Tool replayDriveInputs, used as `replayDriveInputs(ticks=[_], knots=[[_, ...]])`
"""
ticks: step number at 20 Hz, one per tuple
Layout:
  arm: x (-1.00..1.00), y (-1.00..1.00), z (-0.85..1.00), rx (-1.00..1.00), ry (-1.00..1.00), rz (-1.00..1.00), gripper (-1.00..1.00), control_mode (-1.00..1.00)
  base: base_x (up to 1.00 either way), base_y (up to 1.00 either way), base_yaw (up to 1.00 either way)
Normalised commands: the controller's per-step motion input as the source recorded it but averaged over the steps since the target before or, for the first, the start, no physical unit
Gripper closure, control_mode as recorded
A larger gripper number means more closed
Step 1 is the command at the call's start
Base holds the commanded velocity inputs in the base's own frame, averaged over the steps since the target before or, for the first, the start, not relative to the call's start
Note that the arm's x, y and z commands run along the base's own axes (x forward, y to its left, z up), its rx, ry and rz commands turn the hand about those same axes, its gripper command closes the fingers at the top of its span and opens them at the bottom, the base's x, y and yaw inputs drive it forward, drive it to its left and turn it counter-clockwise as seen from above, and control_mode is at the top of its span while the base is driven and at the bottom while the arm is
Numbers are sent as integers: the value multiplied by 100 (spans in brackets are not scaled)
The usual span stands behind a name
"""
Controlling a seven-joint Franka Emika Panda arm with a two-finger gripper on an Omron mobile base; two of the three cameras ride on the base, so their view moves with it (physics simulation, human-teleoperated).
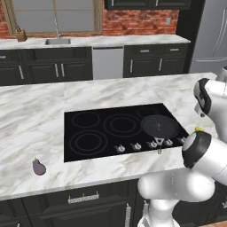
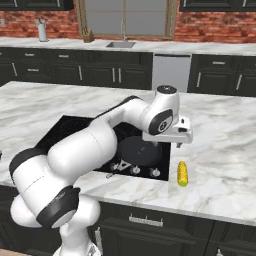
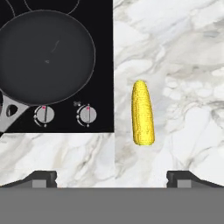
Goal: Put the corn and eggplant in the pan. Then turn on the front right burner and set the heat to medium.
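Observation:
The yellow corn (image 3: 143, 113) lies on the marble counter just right of the cooktop, also seen as the cob (image 2: 183, 173) near the counter's front edge. The dark round pan (image 3: 46, 57) sits empty on the front right burner, its handle pointing toward the knobs; it is the same pan (image 1: 159, 126) in the left base view. My gripper (image 3: 112, 179) hovers above the counter between pan and corn, open, with nothing between its fingers. The hand (image 2: 170, 136) hangs over the cooktop's right edge. The purple eggplant (image 1: 39, 167) rests far off on the counter's front left.
The black cooktop (image 1: 88, 133) has a row of knobs along its front edge; two knobs (image 3: 44, 114) (image 3: 87, 114) sit just below the pan. The marble island (image 2: 225, 150) stretches to the right. A sink and dark cabinets line the back wall.

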Motion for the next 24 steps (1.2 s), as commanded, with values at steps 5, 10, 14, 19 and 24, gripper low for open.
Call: replayDriveInputs(ticks=[5,10,14,19,24], knots=[[0,-41,-53,0,0,0,-100,-100,0,0,0],[8,-4,-47,2,0,0,-100,-100,0,0,0],[9,-10,-24,0,0,0,-100,-100,0,0,0],[16,-13,-21,0,0,0,-100,-100,0,0,0],[26,-5,-35,0,0,0,-100,-100,0,0,0]])
